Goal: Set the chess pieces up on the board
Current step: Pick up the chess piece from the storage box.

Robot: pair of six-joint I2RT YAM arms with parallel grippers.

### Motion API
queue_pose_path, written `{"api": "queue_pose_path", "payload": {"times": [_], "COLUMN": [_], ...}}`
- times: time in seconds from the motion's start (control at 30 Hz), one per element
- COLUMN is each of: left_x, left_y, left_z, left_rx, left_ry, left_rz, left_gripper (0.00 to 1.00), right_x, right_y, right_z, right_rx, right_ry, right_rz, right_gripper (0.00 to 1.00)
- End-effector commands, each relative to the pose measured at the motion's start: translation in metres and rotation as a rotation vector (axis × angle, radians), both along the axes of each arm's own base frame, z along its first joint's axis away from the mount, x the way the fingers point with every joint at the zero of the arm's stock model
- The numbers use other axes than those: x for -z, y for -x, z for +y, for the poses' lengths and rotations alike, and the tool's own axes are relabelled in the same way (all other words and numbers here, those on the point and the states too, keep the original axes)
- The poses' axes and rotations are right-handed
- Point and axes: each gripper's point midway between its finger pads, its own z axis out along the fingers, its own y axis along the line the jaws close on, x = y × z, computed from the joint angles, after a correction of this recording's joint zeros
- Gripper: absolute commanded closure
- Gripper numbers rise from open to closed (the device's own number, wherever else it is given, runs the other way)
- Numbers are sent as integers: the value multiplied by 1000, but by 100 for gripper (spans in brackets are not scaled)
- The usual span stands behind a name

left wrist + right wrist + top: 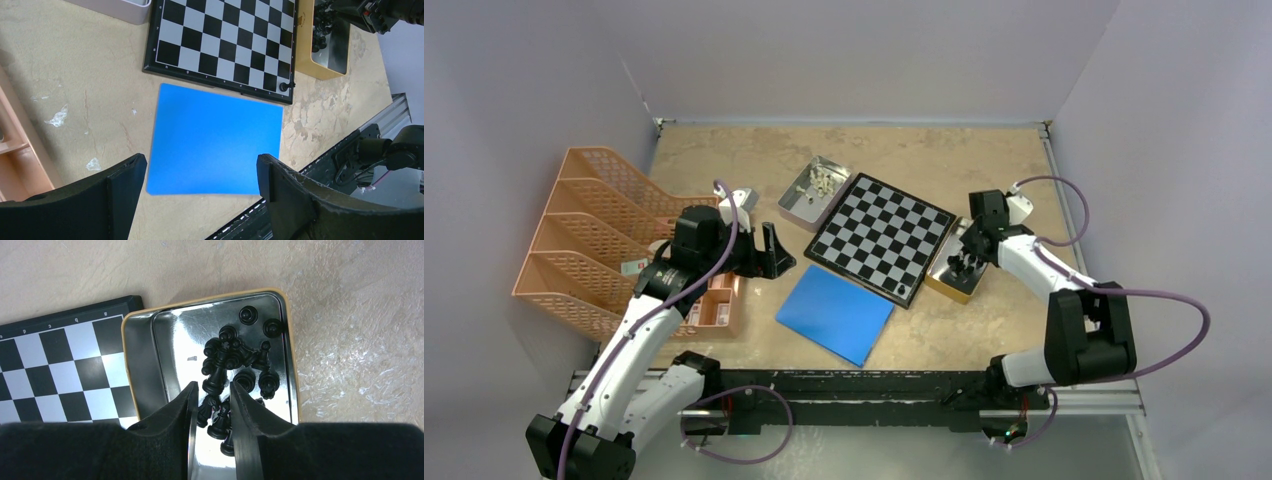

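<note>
The board lies mid-table, also in the left wrist view and the right wrist view. One black piece stands on its near corner square. Several black chess pieces lie in a yellow-rimmed tin right of the board. My right gripper is low over the pieces in that tin, jaws narrowly apart with nothing between them. Cream pieces sit in a silver tin. My left gripper is wide open and empty above the table.
A blue square sheet lies in front of the board, under the left gripper's view. An orange file rack and a small orange tray stand at the left. A black rail runs along the near edge.
</note>
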Motion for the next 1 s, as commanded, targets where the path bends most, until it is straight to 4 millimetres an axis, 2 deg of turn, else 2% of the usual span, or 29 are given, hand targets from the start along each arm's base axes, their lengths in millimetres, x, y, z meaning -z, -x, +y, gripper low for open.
{"api": "queue_pose_path", "payload": {"times": [0.0,0.43,0.97], "left_x": [-8,-9,-10], "left_y": [-3,-2,-3], "left_z": [-4,-4,-4], "left_rx": [13,15,15], "left_ry": [14,16,16], "left_rz": [-34,-38,-43], "left_gripper": [19,19,19], "right_x": [2,23,19], "right_y": [1,5,13], "right_z": [-6,-3,0], "right_rx": [24,20,-20], "right_ry": [23,10,1], "right_rz": [22,72,70], "right_gripper": [67,66,70]}}
